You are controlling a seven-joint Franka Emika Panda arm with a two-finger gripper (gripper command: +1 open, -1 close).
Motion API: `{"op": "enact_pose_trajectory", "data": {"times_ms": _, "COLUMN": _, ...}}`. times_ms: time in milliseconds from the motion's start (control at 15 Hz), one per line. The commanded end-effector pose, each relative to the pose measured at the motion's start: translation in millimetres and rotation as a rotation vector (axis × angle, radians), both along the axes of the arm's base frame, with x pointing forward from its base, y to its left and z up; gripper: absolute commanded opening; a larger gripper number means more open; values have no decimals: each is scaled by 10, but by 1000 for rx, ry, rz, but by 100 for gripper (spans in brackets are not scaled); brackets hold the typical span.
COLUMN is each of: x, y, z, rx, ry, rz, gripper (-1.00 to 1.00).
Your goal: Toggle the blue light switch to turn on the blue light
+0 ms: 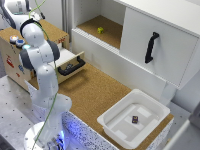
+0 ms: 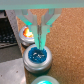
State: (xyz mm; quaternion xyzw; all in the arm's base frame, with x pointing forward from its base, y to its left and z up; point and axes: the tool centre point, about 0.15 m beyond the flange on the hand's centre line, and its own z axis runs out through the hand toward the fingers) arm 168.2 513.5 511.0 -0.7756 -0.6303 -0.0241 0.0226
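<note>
The blue light [image 2: 38, 55] is a glossy blue dome in a pale round rim on top of the light wooden box [image 1: 12, 62]. In the wrist view my gripper [image 2: 41, 44] hangs right over the dome, its teal-lit fingers [image 2: 45, 31] pressed together with nothing between them, tips at or just above the cap. In the exterior view the blue light [image 1: 20, 43] shows beside the arm's wrist, which hides the gripper. No separate blue light switch shows.
An orange dome [image 2: 27, 34] and a green one [image 2: 43, 80] flank the blue one. A drawer with a black handle [image 1: 70, 67] stands open from the box's side. A white bin [image 1: 111, 121] holds a small dark object [image 1: 135, 119]. The cabinet door has a black handle [image 1: 151, 47].
</note>
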Motion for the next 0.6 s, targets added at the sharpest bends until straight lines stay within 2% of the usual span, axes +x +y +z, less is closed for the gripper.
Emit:
{"op": "enact_pose_trajectory", "data": {"times_ms": 0, "x": -52, "y": 313, "z": -241, "rx": -127, "ry": -48, "rz": -21, "gripper": -100}}
{"op": "enact_pose_trajectory", "data": {"times_ms": 200, "x": -104, "y": 301, "z": -345, "rx": -133, "ry": -34, "rz": -21, "gripper": -100}}
{"op": "enact_pose_trajectory", "data": {"times_ms": 400, "x": -164, "y": 301, "z": -509, "rx": -167, "ry": -26, "rz": -22, "gripper": -100}}
{"op": "enact_pose_trajectory", "data": {"times_ms": 533, "x": -95, "y": 269, "z": -634, "rx": -170, "ry": -10, "rz": -56, "gripper": -100}}
